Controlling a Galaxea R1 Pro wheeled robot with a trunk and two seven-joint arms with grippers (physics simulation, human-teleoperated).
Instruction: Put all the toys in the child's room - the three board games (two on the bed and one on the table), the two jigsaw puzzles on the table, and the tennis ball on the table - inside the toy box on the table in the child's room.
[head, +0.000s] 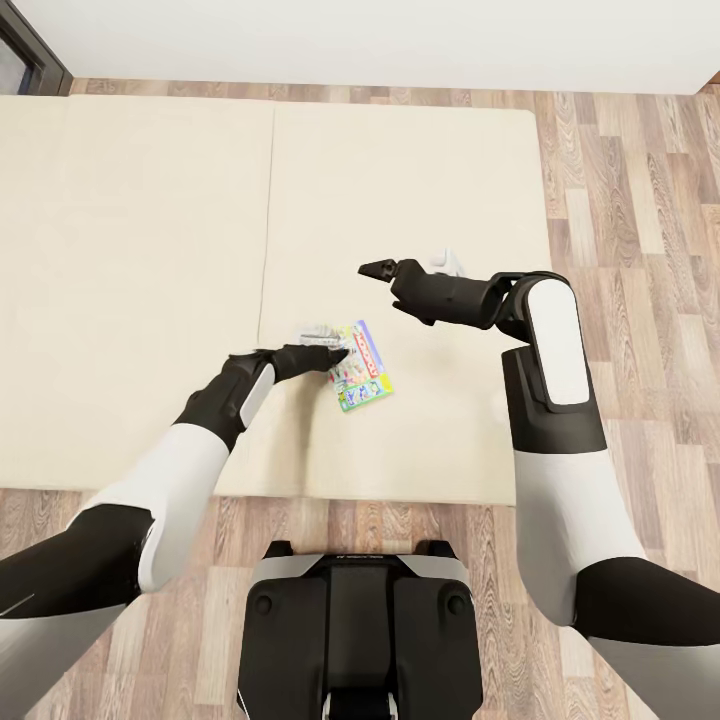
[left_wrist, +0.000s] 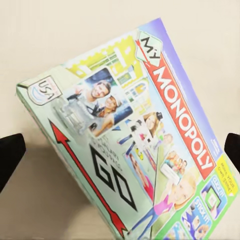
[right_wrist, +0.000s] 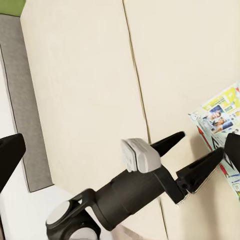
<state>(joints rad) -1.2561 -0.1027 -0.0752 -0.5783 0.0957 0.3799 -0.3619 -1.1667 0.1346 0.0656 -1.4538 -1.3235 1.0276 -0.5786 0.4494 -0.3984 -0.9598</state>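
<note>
Head view, centre frame: the white-green board game (head: 361, 380) lies flat on the beige bed (head: 150, 250), red logo strip along one edge, "My Monopoly" readable up close in the left wrist view (left_wrist: 150, 145). Left gripper (head: 335, 357) sits at the box's near corner, fingers spread around it. Right gripper (head: 374, 269) hovers above and right, whether parted or closed I cannot tell. Wood-plank floor (head: 640, 200) surrounds the mattress, white wall along the top.

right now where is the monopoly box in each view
head view: Monopoly box lies flat on the bed, at the tips of the left fingers.
left wrist view: fills the centre.
right wrist view: at the edge, past the left fingers.
shared landmark: the beige mattress.
</note>
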